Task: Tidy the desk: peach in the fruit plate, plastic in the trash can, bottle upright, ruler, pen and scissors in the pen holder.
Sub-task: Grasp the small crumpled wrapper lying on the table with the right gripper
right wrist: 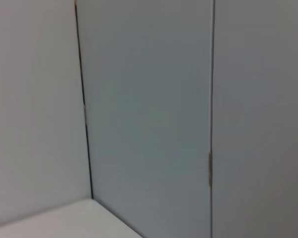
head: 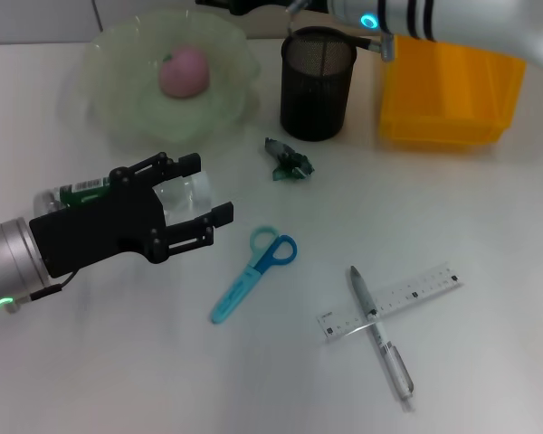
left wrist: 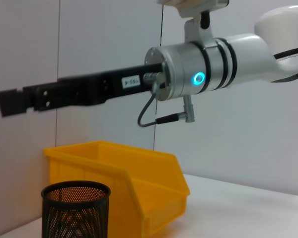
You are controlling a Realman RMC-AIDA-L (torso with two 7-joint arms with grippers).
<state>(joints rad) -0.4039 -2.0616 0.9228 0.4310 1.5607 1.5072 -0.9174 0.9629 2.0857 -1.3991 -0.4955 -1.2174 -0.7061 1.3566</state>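
A pink peach [head: 183,72] lies in the pale green fruit plate [head: 109,104] at the back left. My left gripper [head: 208,190] is open low over the lying clear bottle [head: 183,195], one finger on each side of it. Crumpled green plastic [head: 288,161] lies in front of the black mesh pen holder [head: 317,86]. Blue scissors [head: 253,271] lie mid-table. A silver pen [head: 380,334] crosses the clear ruler [head: 394,300] at the front right. The yellow trash can [head: 448,90] stands back right. My right gripper [left wrist: 12,101] hangs high beyond the holder.
The right arm [head: 452,23] stretches across the back of the table over the yellow bin. A white wall [right wrist: 149,119] closes the far side. The bottle's green label [head: 80,191] shows behind the left gripper's palm.
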